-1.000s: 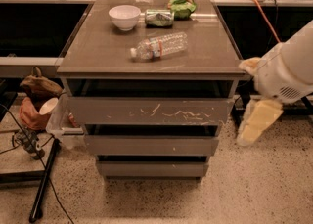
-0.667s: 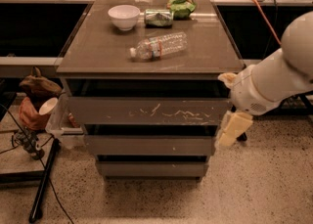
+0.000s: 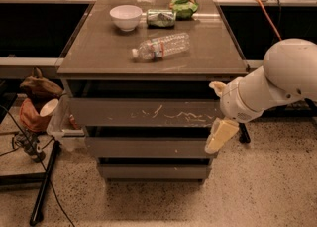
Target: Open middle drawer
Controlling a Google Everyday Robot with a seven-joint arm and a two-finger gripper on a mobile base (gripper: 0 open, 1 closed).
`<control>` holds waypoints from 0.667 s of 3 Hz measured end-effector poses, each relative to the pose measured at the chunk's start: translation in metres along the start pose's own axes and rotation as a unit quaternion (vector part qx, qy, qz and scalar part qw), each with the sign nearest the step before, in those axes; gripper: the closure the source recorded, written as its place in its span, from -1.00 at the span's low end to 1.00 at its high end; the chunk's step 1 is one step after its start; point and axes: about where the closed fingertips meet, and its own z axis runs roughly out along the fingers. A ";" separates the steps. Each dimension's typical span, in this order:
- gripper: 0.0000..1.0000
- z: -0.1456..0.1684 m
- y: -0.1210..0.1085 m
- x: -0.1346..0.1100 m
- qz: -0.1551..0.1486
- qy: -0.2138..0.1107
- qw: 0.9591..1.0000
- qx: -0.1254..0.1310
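Middle drawer (image 3: 148, 147): second of three in the cabinet, plain grey-brown front with no handle. It sits closed, roughly in line with the other fronts, with a dark gap along its top edge. Above it is the wider top drawer (image 3: 143, 112), marked with white scratches. Below it is the narrower bottom drawer (image 3: 153, 171).

Gripper (image 3: 213, 117): at the cabinet's right front corner, on the end of the white arm (image 3: 282, 80). Fingers are spread and hold nothing. The lower finger (image 3: 221, 135) hangs at the right end of the middle drawer's front; whether it touches is not clear. The upper one sits just under the tabletop (image 3: 99, 52) edge.

Step in hand, as judged: get a purchase on the handleless front.
- Hook the top lip through the gap, nearer the centre than the corner, so the box does not rack.
- Make sure the finger enters the gap below the scratched front, not above it.
- Pull straight out, level and slowly.

On top: white bowl (image 3: 125, 17), plastic bottle (image 3: 161, 46) lying on its side. A jolt could roll it.
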 end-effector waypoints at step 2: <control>-1.00 0.084 0.038 0.004 0.023 -0.042 0.998 -0.049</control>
